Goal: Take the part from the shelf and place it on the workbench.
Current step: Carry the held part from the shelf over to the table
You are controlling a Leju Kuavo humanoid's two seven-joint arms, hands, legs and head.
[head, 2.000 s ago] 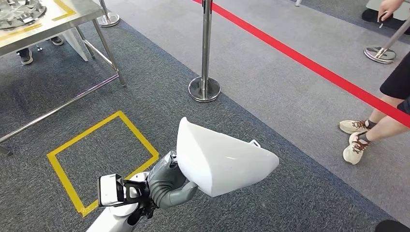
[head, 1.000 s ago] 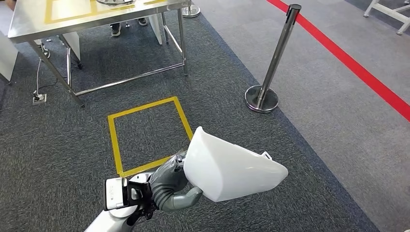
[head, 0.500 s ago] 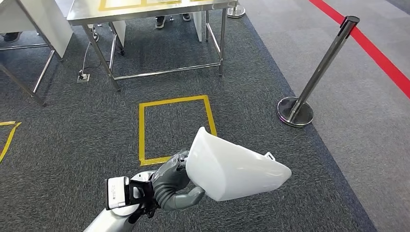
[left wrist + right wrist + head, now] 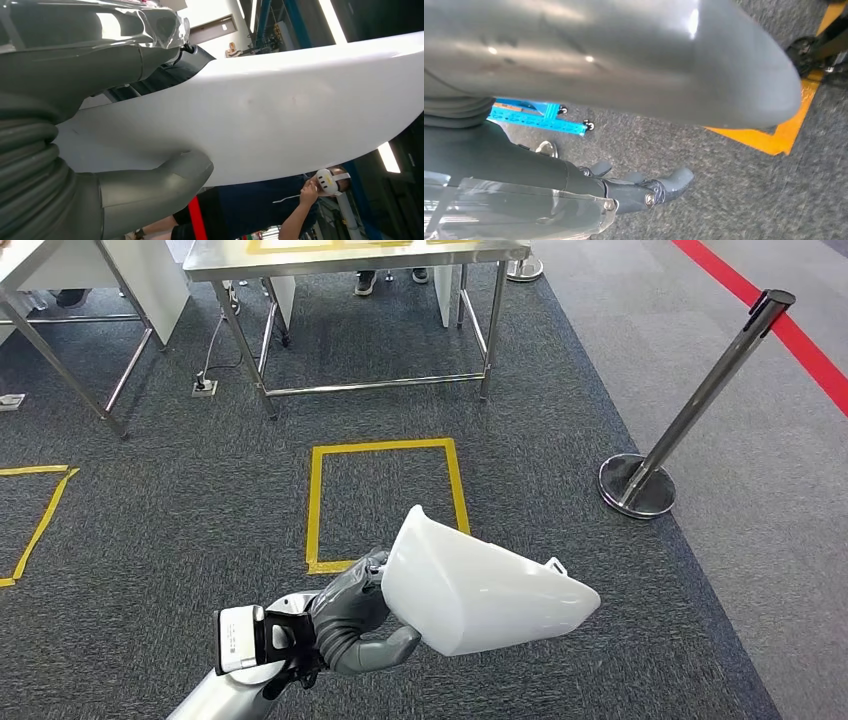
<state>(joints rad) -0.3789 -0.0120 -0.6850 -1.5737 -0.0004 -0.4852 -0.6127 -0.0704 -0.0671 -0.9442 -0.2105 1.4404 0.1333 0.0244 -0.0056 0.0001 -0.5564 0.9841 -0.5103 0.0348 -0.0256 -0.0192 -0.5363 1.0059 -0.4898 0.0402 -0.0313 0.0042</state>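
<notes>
Turning has brought the workbench [image 4: 350,258] square ahead at the far side, beyond a yellow floor square [image 4: 385,502], so the approach can be judged nearly lined up. The white part [image 4: 485,590] is gripped by the left hand [image 4: 352,615], held low and near. The right hand [image 4: 644,192] hangs with nothing held, fingers loosely extended.

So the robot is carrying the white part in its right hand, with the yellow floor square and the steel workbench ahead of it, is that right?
Not quite: the left hand holds the white part, as the head view shows. The right hand holds nothing. The yellow floor square and the steel workbench do lie ahead of it.
</notes>
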